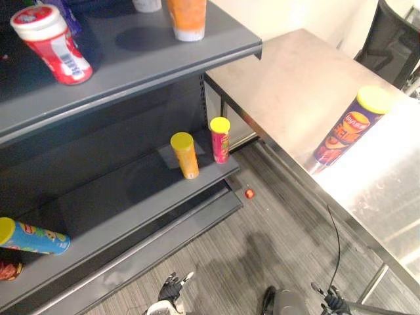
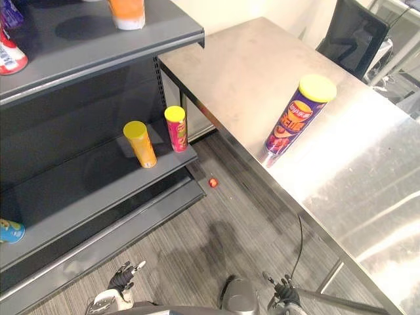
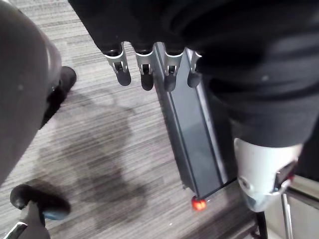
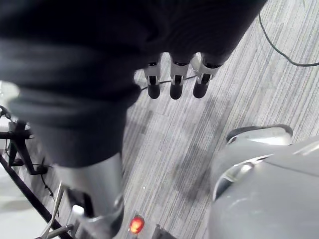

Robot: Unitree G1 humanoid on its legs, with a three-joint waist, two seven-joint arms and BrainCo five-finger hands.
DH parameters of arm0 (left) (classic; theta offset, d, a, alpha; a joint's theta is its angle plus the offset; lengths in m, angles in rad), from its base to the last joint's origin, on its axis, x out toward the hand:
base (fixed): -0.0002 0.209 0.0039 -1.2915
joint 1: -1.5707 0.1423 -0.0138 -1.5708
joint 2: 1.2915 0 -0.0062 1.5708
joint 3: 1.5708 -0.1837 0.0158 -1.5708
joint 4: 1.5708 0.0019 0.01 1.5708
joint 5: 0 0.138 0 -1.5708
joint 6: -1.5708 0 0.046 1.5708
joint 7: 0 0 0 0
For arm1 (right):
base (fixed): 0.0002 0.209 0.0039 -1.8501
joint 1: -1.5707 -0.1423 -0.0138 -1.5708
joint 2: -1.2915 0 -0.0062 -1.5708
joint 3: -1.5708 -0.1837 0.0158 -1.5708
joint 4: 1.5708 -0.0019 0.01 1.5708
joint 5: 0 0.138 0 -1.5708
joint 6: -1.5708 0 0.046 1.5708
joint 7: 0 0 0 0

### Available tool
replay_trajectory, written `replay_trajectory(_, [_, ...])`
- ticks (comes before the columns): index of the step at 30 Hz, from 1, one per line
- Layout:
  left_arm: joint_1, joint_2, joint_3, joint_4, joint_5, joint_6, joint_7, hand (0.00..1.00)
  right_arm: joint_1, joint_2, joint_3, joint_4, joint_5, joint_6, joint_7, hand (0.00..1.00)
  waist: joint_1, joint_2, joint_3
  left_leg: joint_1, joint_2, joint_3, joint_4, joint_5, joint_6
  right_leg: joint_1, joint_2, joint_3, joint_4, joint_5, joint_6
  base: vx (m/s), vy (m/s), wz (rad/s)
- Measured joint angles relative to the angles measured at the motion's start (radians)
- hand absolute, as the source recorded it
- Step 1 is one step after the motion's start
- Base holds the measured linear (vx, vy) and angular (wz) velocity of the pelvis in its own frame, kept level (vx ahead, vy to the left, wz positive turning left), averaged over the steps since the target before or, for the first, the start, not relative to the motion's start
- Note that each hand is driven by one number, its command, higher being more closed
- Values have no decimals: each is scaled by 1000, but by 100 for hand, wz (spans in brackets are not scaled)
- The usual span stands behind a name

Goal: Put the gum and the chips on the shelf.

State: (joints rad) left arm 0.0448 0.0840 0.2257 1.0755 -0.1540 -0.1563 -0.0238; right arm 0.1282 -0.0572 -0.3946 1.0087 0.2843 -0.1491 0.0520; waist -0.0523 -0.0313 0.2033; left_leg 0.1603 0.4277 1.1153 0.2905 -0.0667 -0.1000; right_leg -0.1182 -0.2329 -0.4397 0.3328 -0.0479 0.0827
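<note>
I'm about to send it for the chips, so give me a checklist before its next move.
1. Left hand free: ok, fingers relaxed, holding nothing.
2. Right hand free: ok, likewise.
3. Purple chips can upright on the steel table: ok.
4. Gum bottle on the top shelf: ok, already there.
5. Room on the lower shelf: ok, bare beside the orange can.
6. Floor path: not ok, small red object lies by the shelf.
</note>
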Motion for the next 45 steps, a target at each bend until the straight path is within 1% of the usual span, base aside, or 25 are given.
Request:
replay_trajectory(2, [-9,5,23,-1,-1,4,2,0,-10,-6,-5,-2,0,-3,-2,0,-3,4,6,0,21,-1,28,-1,-1,20,23,3,-47,-11,-2,-4,-119,-27])
replay_trajectory(4, [-24,-31,24,-1,0,5,2,0,-17,-29,-37,-5,2,-3,-5,0,-18,41,22,7,23,6,25,5,1,21,32,10,-57,-11,-2,-2,-36,-16])
replay_trajectory(5, [-22,-39,25,0,0,4,2,0,-17,-32,-42,-3,2,-3,-6,0,-26,46,20,11,22,11,25,9,0,22,31,11,-57,-11,-2,21,0,-18])
replay_trajectory(11, [-20,-45,16,2,3,5,5,0,0,-29,-92,35,11,-3,-10,0,-41,61,12,89,14,60,52,44,-6,59,19,43,-47,-13,-3,40,26,-21])
replay_trajectory(13, [-20,-47,16,15,2,5,7,0,0,-21,-118,46,14,-4,-14,0,-51,64,16,112,22,60,79,64,4,41,2,48,24,-21,-14,29,-24,-35])
replay_trajectory(14, [-18,-53,28,31,-1,7,12,0,1,-8,-147,63,32,-4,-15,0,-54,80,23,143,88,65,173,79,4,3,53,86,49,-97,-8,-37,-200,-74])
replay_trajectory(15, [-9,-39,42,29,-2,7,14,0,13,13,-151,65,42,-4,-19,0,-50,61,16,150,127,60,263,103,-5,15,91,94,-25,-84,-40,-33,-282,-90])
replay_trajectory(16, [-5,-45,57,29,-3,8,17,0,25,17,-151,63,48,-5,-20,0,-51,61,16,159,163,45,341,126,-2,52,98,83,-43,-117,-45,23,-222,-97])
replay_trajectory(17, [-1,-52,62,28,-36,7,14,0,30,19,-155,64,51,-5,-25,0,-47,76,22,142,238,-23,457,179,63,79,132,123,-70,-115,-49,127,-59,-118])
replay_trajectory(18, [-6,-75,47,24,-77,7,2,0,26,24,-176,65,65,-6,-31,0,-42,69,24,21,212,-221,550,8,65,84,117,186,-70,-115,-49,138,34,-121])
replay_trajectory(19, [-14,-84,43,-1,-81,-6,-6,0,27,25,-190,66,71,-7,-40,0,-41,54,30,-61,143,-355,548,-70,50,91,92,216,-71,-115,-49,127,70,-93])
replay_trajectory(20, [-15,-87,37,-11,-81,-10,-8,0,29,24,-192,67,71,-7,-44,0,-40,51,31,-105,93,-430,535,-106,42,101,80,234,-74,-115,-48,97,99,-85])
replay_trajectory(21, [-14,-81,7,-21,-83,-14,-7,0,32,25,-204,71,71,-7,-47,0,-25,48,33,-154,2,-538,460,-145,21,127,62,282,-84,-113,-46,121,244,-113])
replay_trajectory(22, [-9,-76,-9,-23,-82,-23,-6,0,29,26,-207,73,70,-7,-47,0,-15,51,34,-181,-72,-612,326,-157,8,144,59,330,-87,-111,-39,104,294,-121])
replay_trajectory(23, [-5,-76,-16,-22,-80,-27,-6,0,28,27,-206,72,70,-6,-44,0,-14,57,33,-191,-102,-644,237,-144,11,147,61,349,-86,-114,-24,60,368,-133])
replay_trajectory(24, [6,-82,-26,-18,-78,-31,-4,0,27,15,-207,64,69,-7,-43,0,-1,92,23,-213,-145,-716,51,-47,8,133,90,395,-82,-134,22,13,319,-128])
replay_trajectory(25, [-2,-75,-31,-7,-73,-29,-4,0,19,28,-205,71,69,-1,-44,0,7,94,13,-199,-172,-744,46,-81,-22,120,83,454,-74,-145,56,24,294,-98])
replay_trajectory(26, [-6,-71,-35,-2,-67,-28,-3,0,24,34,-204,69,69,-2,-42,0,-4,75,5,-194,-190,-747,33,-83,-23,119,73,465,-85,-144,57,48,243,-47])
replay_trajectory(27, [-6,-64,-34,-10,-65,-35,-5,0,31,42,-199,72,68,-2,-42,0,4,47,4,-195,-230,-755,23,-84,-25,102,49,498,-91,-138,68,57,208,-12])
replay_trajectory(28, [-6,-50,-29,-10,-66,-37,-4,0,29,43,-198,77,68,-2,-43,0,12,39,5,-196,-251,-787,20,-97,-27,95,39,512,-99,-138,67,37,203,-26])
replay_trajectory(31, [18,-30,-28,31,-63,-27,-1,0,17,42,-201,90,68,-2,-40,0,9,21,-25,-173,-286,-737,-43,-98,-7,90,17,565,-162,-107,80,34,141,-40])
replay_trajectory(35, [30,-35,-26,44,-18,-24,-1,0,11,45,-239,107,68,-1,-36,0,8,27,-64,-123,-314,-685,-108,-90,-3,104,2,605,-230,-69,90,97,65,-34])
replay_trajectory(39, [28,-36,-41,74,21,-17,-2,0,9,43,-240,112,68,7,-21,0,3,39,-92,-97,-319,-660,-144,-89,-5,107,6,625,-264,-42,82,93,12,-32])
replay_trajectory(42, [29,-40,-47,79,21,-16,-3,0,1,36,-265,152,68,12,-19,0,6,50,-102,-65,-312,-661,-176,-89,-4,112,29,639,-285,-7,56,68,-25,-39])
replay_trajectory(45, [29,-33,-54,79,27,-16,-5,0,4,35,-267,167,68,14,-20,0,7,44,-106,-45,-311,-659,-195,-89,-5,115,35,638,-288,4,59,19,-31,-22])
